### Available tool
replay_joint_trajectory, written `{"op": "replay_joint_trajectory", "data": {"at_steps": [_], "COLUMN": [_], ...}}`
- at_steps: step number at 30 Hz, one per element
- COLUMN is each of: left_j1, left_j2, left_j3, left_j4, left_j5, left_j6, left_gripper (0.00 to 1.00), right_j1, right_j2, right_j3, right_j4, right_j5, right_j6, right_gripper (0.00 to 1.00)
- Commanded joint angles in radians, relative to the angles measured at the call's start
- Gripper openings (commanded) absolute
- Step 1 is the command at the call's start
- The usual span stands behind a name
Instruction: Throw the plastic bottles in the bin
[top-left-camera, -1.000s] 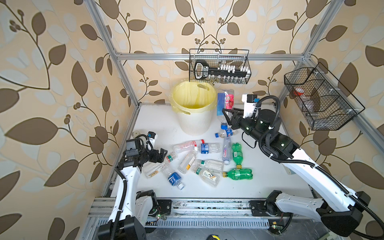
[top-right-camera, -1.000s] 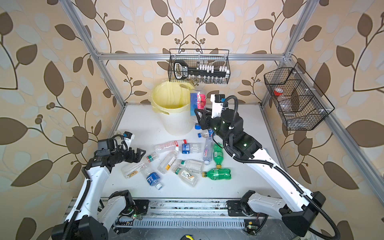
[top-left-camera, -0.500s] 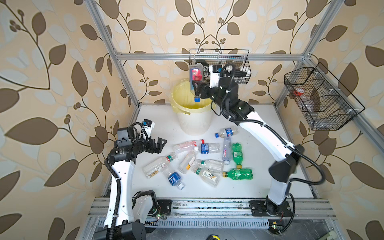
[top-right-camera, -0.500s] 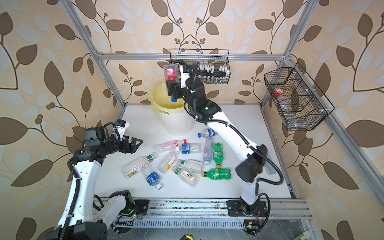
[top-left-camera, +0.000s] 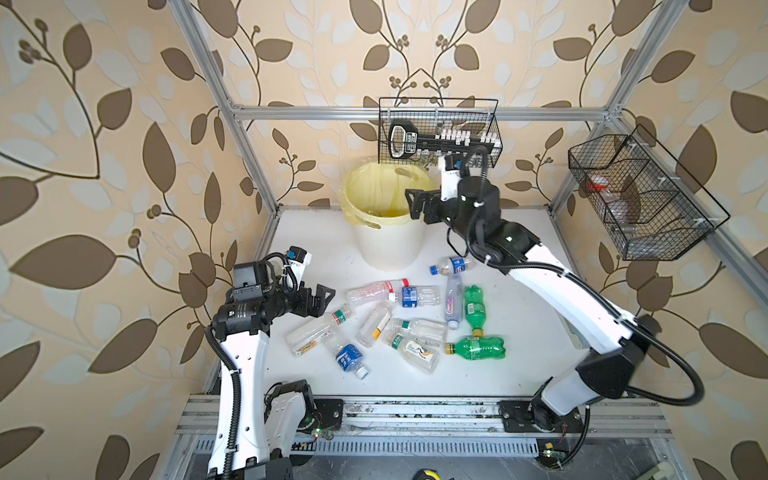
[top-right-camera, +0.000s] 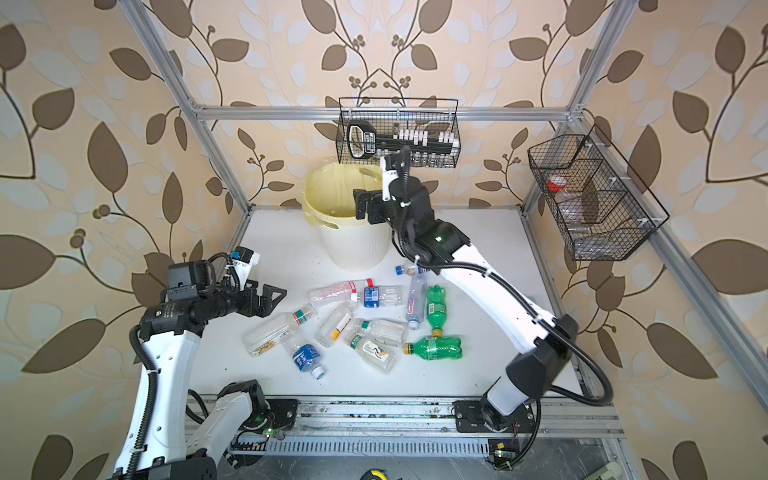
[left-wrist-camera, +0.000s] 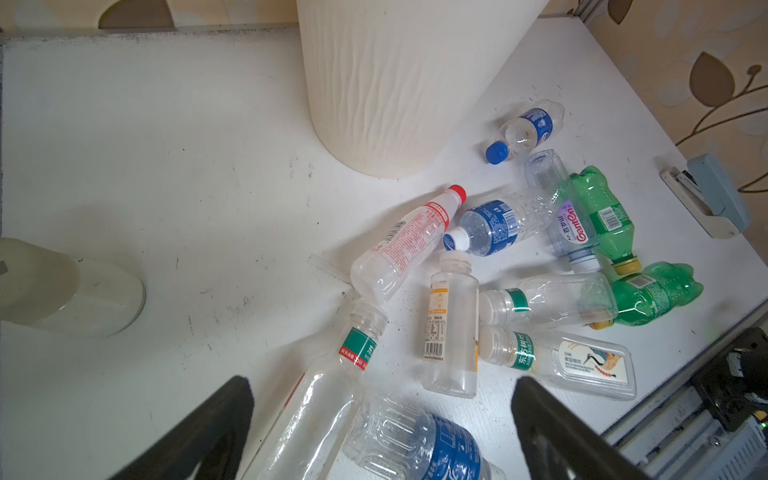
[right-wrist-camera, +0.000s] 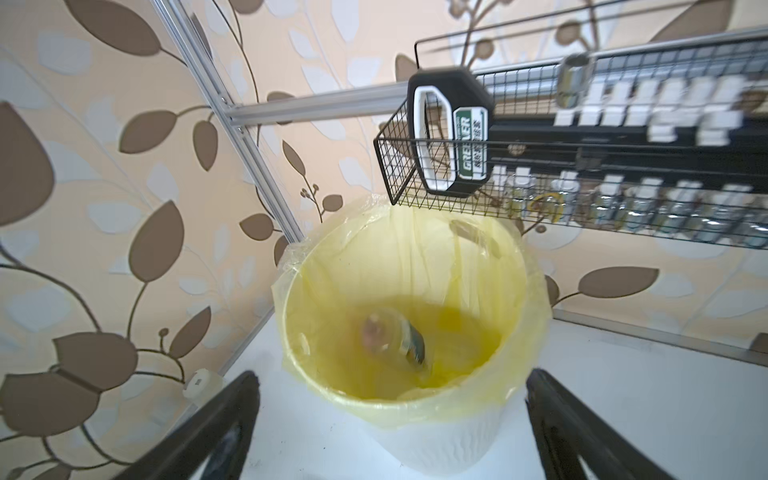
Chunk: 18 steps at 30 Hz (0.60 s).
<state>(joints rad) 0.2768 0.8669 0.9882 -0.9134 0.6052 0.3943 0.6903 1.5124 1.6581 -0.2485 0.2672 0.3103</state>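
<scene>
Plastic bottles (top-left-camera: 419, 328) lie scattered on the white table (top-left-camera: 316, 241) before the cream bin (top-left-camera: 386, 249); one blurred bottle (right-wrist-camera: 395, 343) sits inside its yellow liner (right-wrist-camera: 478, 266). The right gripper (top-left-camera: 409, 204) hangs over the rim, spread wide and empty; the left gripper (top-left-camera: 323, 301), equally wide, hovers beside the pile.

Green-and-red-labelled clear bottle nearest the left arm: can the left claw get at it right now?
Probably yes. The left claw is open right by the bottle, and nothing covers its neck end; the blue-labelled bottle only crowds its side.
</scene>
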Motion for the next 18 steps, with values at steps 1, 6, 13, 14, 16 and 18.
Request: {"op": "replay_joint_trajectory", "data": {"at_steps": [1, 6, 13, 14, 16, 18], "left_j1": [0.01, 0.011, 0.01, 0.01, 0.01, 0.011], "left_j2": [0.009, 0.026, 0.064, 0.069, 0.074, 0.079], "left_j3": [0.041, 0.05, 0.086, 0.088, 0.085, 0.079], "left_j4": [-0.034, -0.068, -0.18, -0.198, -0.21, -0.231], "left_j5": [0.05, 0.049, 0.032, 0.027, 0.01, -0.006], "left_j6": [0.036, 0.103, 0.256, 0.28, 0.301, 0.339], "left_gripper": [0.99, 0.99, 0.99, 0.99, 0.99, 0.99], "right_j1": [0.005, 0.005, 0.003, 0.004, 0.004, 0.003], "right_j2": [-0.11, -0.235, -0.38, -0.398, -0.426, -0.451], "right_j3": [-0.132, -0.297, -0.538, -0.568, -0.614, -0.649], "right_j4": [0.049, -0.026, -0.035, -0.029, -0.028, -0.037], "right_j5": [-0.004, -0.024, -0.057, -0.06, -0.057, -0.051], "right_j6": [0.021, 0.047, 0.112, 0.124, 0.14, 0.161], "right_gripper": [1.0, 1.0, 1.0, 1.0, 1.0, 1.0]}}
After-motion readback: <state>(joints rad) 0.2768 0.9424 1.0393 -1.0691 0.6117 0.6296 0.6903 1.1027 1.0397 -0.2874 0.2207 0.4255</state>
